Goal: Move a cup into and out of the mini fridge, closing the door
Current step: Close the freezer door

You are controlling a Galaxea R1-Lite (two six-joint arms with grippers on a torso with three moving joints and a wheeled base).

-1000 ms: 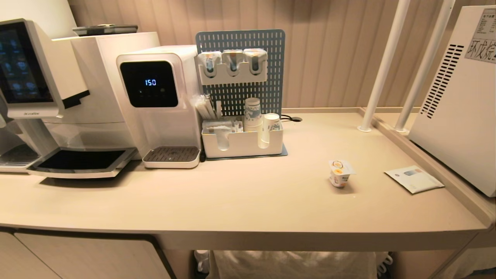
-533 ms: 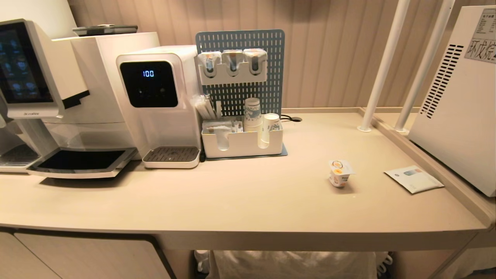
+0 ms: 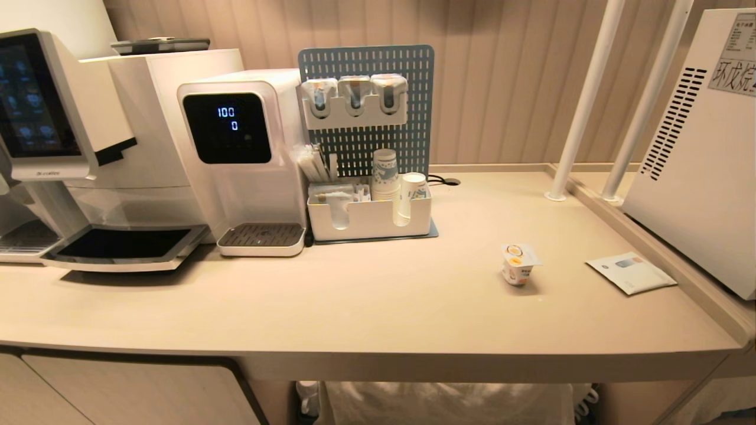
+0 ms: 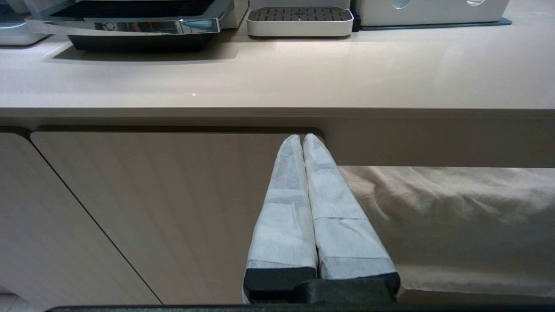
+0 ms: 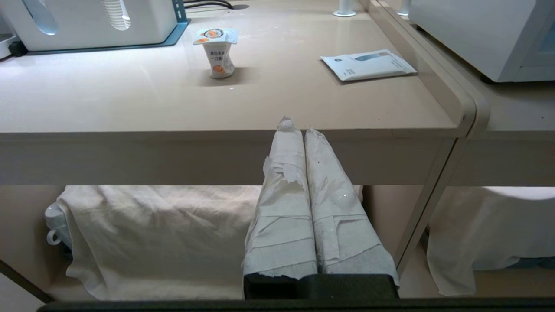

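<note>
The cup, tiny and white with an orange label and a flat lid, stands upright on the beige counter, right of centre. It also shows in the right wrist view as the cup. The mini fridge is a white vented box on the right; a pale grey-blue strip of its door shows at its front. My right gripper is shut and empty, low in front of the counter edge, short of the cup. My left gripper is shut and empty below the counter, before a cabinet panel. Neither arm is in the head view.
A coffee machine and a water dispenser stand at the back left. A pegboard organiser beside them holds paper cups. A flat white packet lies right of the cup. Two white poles and a raised ledge separate counter and fridge.
Only the digits on the water dispenser's display have changed. The cup, the packet and the fridge stay where they were.
</note>
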